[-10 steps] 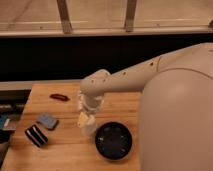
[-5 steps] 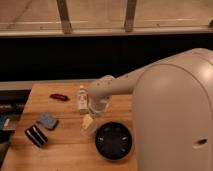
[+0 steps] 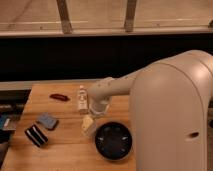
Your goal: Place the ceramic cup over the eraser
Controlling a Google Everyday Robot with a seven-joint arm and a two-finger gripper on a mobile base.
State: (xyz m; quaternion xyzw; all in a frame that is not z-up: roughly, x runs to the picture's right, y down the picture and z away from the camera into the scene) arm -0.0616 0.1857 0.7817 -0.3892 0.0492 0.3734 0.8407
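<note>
Hanging beside black bowl [image 3: 114, 142], pincer [image 3: 90, 122] open at tilted ceramic cup [image 3: 88, 127], well apart from eraser [image 3: 36, 135].

On the table [image 3: 60, 156], the gripper [image 3: 90, 119] sits at the ceramic cup [image 3: 88, 127], at the bowl's [image 3: 114, 141] ten o'clock. The eraser [image 3: 36, 135] lies at the ceramic cup's eight o'clock and the bottle [image 3: 82, 99] at its twelve. The square pad [image 3: 47, 120] is at the eraser's one o'clock.

Count from my end, on the table [image 3: 65, 155]: 1 ceramic cup [image 3: 88, 126], 1 eraser [image 3: 36, 135], 1 blue-grey pad [image 3: 48, 120], 1 white bottle [image 3: 82, 99], 1 small red item [image 3: 59, 97], 1 black bowl [image 3: 113, 140]. That's six loose items, no duplicates of any kind. I see 1 arm [image 3: 117, 86] with 1 gripper [image 3: 92, 117], which sits right at the cup, between bottle and bowl.
</note>
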